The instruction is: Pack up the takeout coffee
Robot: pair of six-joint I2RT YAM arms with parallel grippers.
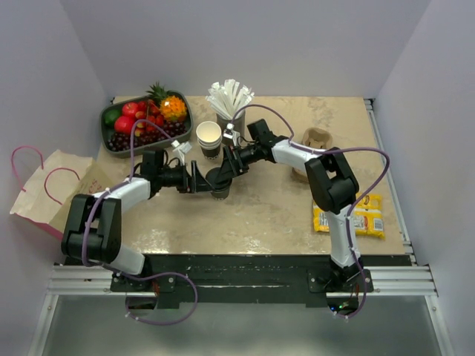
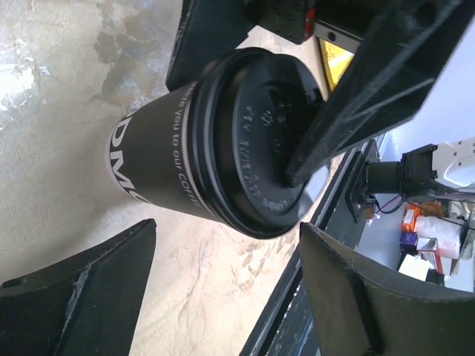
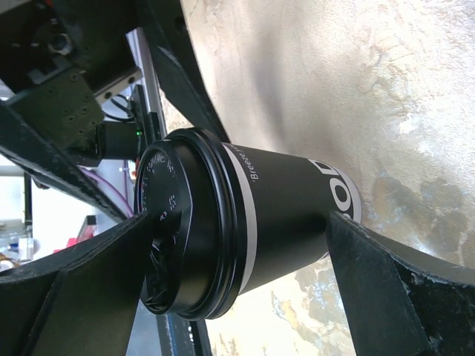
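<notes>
The takeout coffee (image 1: 220, 187), a dark cup with a black lid, stands upright mid-table between my two grippers. My left gripper (image 1: 200, 180) is open just left of it. In the left wrist view the cup (image 2: 159, 167) lies beyond the spread fingertips, not between them (image 2: 228, 226). My right gripper (image 1: 227, 169) reaches in from the right, jaws wide apart. In the right wrist view (image 3: 239, 222) one finger overlaps the lid (image 3: 174, 245) and the other sits by the cup's lower wall. The left wrist view shows that finger's tip (image 2: 300, 167) in front of the lid.
A stack of white-rimmed cups (image 1: 209, 139) and a straw holder (image 1: 230, 100) stand just behind. A fruit tray (image 1: 106, 141) is at back left, a paper bag (image 1: 56, 185) lies off the left edge, a cardboard carrier (image 1: 315, 141) and a yellow packet (image 1: 349, 216) are on the right.
</notes>
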